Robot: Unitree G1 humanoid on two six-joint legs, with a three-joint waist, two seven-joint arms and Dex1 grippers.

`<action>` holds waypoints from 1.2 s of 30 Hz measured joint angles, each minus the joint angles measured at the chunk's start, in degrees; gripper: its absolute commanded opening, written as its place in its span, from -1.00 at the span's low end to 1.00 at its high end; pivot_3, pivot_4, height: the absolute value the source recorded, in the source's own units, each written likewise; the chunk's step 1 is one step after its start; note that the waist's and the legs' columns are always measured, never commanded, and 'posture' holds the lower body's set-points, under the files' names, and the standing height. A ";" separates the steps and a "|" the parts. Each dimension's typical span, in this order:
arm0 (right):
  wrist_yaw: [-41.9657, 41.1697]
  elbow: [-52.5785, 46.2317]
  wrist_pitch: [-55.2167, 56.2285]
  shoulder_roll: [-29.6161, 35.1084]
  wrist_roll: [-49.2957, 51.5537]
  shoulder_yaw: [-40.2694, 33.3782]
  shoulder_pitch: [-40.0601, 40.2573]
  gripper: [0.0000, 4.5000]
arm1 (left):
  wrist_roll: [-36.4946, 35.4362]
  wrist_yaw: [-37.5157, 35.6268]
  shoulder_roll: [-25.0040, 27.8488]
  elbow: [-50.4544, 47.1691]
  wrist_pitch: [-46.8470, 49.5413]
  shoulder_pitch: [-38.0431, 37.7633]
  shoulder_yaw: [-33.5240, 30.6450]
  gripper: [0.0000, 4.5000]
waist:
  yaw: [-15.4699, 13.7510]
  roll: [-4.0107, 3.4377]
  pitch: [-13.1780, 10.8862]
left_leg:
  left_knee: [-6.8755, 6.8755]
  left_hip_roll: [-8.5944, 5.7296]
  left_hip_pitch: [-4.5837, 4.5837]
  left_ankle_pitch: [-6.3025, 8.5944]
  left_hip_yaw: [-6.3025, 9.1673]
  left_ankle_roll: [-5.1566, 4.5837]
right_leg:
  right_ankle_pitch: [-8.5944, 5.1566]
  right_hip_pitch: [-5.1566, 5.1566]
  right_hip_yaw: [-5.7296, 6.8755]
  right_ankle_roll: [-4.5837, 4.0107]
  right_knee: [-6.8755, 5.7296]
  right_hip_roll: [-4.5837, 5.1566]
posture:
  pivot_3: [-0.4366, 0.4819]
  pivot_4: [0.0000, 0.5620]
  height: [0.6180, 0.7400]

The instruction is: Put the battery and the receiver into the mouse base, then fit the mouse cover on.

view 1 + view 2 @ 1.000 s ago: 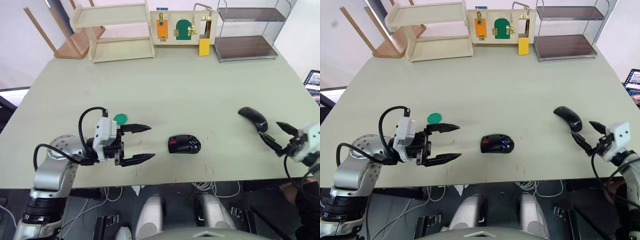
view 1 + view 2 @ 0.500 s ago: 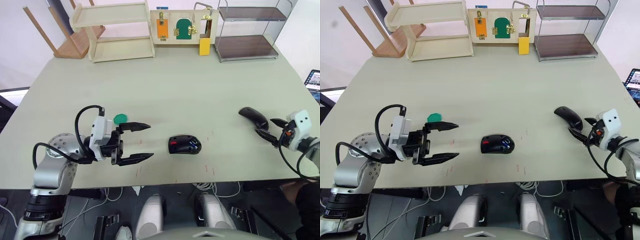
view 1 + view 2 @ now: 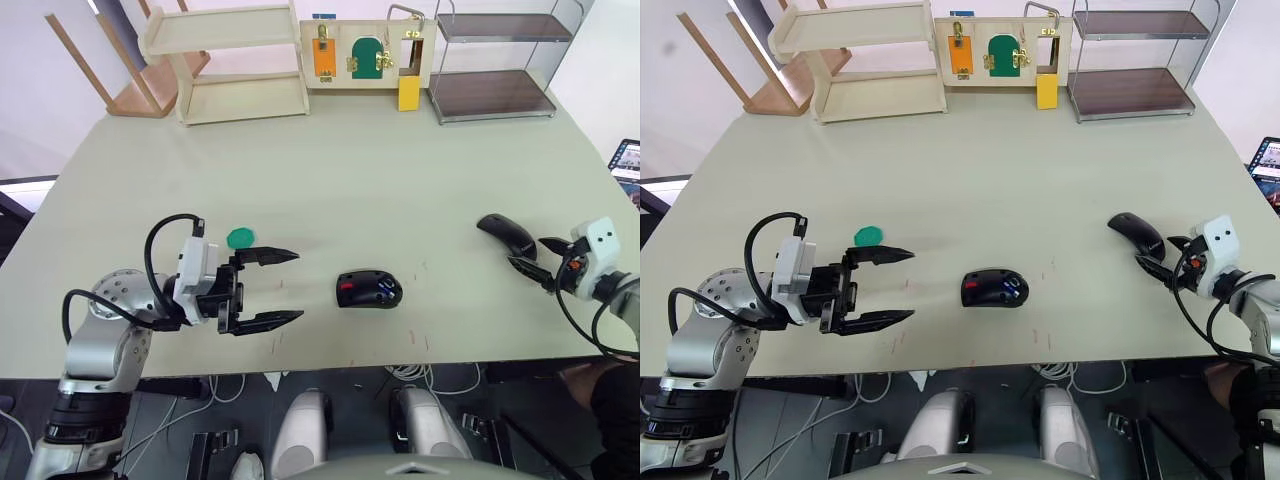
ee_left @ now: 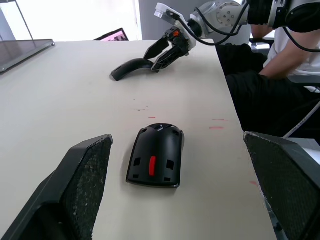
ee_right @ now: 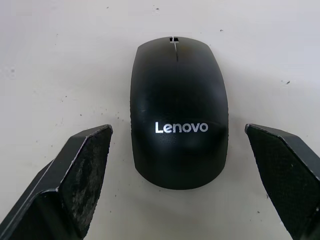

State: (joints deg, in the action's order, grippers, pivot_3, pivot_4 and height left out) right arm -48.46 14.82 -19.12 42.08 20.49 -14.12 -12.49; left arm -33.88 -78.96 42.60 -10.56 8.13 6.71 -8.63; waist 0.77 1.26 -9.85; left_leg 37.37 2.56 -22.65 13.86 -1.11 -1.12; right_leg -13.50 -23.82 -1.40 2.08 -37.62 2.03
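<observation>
R gripper (image 3: 535,262) fingers spread wide, nothing held; mouse cover (image 5: 178,118) lies on table (image 3: 380,170) just ahead of it, between the two fingers, logo side up. L gripper (image 3: 282,288) also spread wide, empty. Mouse base (image 3: 369,289) near, ahead of L fingertips, apart. Green disc (image 3: 239,238) just beside L gripper.

Over the last second the right gripper (image 3: 539,262) has lowered a little toward the table, staying just right of the mouse cover (image 3: 507,234), its open fingers now pointing at the shell's near end. Most of that travel came early, with only slight settling since. The left gripper (image 3: 275,289) has drawn back a little toward the left of the frame, widening its gap to the mouse base (image 3: 369,289).
</observation>
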 measured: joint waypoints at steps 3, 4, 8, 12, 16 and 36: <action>0.03 -0.40 -0.23 0.07 0.27 -0.36 -0.42 -0.01 | 0.00 0.37 0.00 0.00 0.00 -0.07 -0.02 1.00 | 0.08 0.00 0.00 | 0.00 0.00 0.03 0.00 -0.01 0.00 | 0.01 0.01 -0.01 0.02 -0.01 0.00 | -0.05 -0.47 1.00; 0.09 -0.42 -0.35 0.07 0.17 -0.32 -0.60 -0.20 | -0.02 0.45 0.00 -0.10 0.00 0.04 -0.01 1.00 | 0.11 0.05 0.00 | 0.00 0.02 0.03 0.00 0.00 0.00 | 0.01 0.01 0.00 0.02 -0.01 -0.02 | -0.05 -0.47 1.00; 0.23 -0.43 -0.74 -0.19 0.10 -0.15 -0.57 -0.20 | -0.02 0.66 0.00 -0.12 0.00 -0.12 -0.01 1.00 | 0.10 0.04 -0.01 | 0.00 0.03 0.03 0.00 0.00 0.00 | 0.01 0.01 -0.01 0.01 -0.02 -0.02 | -0.05 -0.47 1.00; 0.39 -0.43 -0.78 -0.30 0.06 -0.12 -0.57 -0.20 | -0.02 0.96 0.00 -0.13 0.00 -0.14 -0.01 1.00 | 0.11 0.04 -0.01 | 0.01 0.02 0.04 0.00 -0.01 0.00 | 0.01 0.01 -0.01 0.02 -0.03 -0.02 | -0.05 -0.47 1.00; 0.53 -0.54 -0.83 -0.39 0.06 -0.12 -0.57 -0.09 | -0.02 1.24 0.00 -0.17 0.01 -0.16 -0.01 1.00 | 0.11 0.04 -0.01 | 0.01 0.02 0.04 0.00 -0.01 0.00 | 0.03 0.01 -0.01 0.05 -0.03 -0.02 | -0.05 -0.47 1.00; 4.53 -2.29 -6.97 -3.09 0.18 0.27 -3.75 0.96 | -0.11 2.09 0.00 -1.73 0.33 -0.88 -0.04 1.00 | -0.01 0.03 -0.01 | 0.01 0.02 -0.01 0.00 0.00 0.00 | 0.07 0.00 0.00 0.06 0.00 -0.01 | -0.05 -0.47 1.00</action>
State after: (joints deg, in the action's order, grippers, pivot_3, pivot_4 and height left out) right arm -43.93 12.53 -26.09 38.99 20.67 -13.84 -16.24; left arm -33.99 -76.87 42.60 -12.29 8.45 5.83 -8.67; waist 0.77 1.30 -9.86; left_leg 37.38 2.58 -22.66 13.86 -1.11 -1.12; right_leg -13.43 -23.82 -1.40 2.14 -37.63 2.02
